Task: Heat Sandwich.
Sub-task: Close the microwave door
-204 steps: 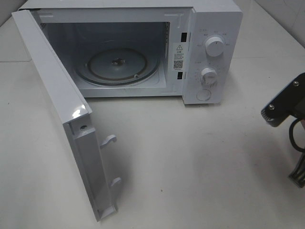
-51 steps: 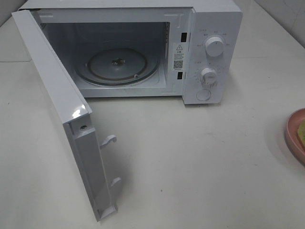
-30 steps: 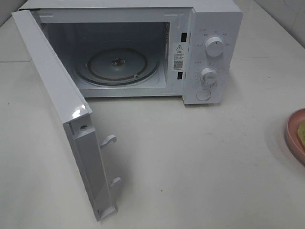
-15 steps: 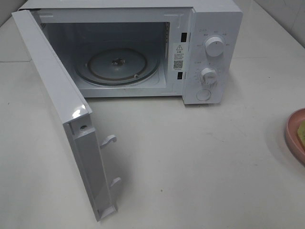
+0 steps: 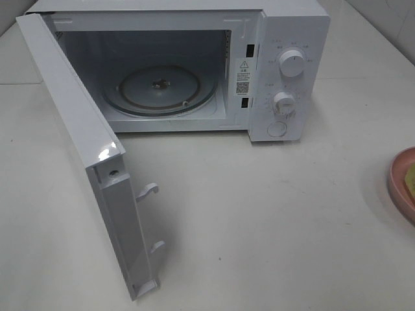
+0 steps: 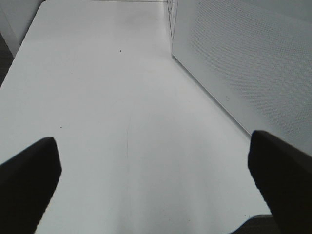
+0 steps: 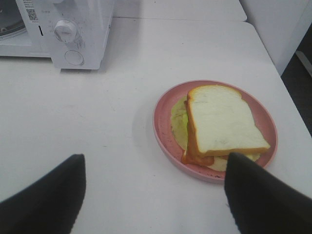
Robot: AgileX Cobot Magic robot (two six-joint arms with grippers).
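Over the last second nothing has shifted: sandwich [image 7: 222,124] on its plate [image 7: 163,124] at the surface's right edge, both hands spread, empty.

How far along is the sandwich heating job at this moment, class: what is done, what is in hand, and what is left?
Done: the microwave door stands wide open and the turntable is bare.
In hand: nothing is gripped. The open right gripper faces the sandwich on its pink plate; the left gripper is open over bare table.
Left: loading the sandwich, shutting the door, setting the dials.
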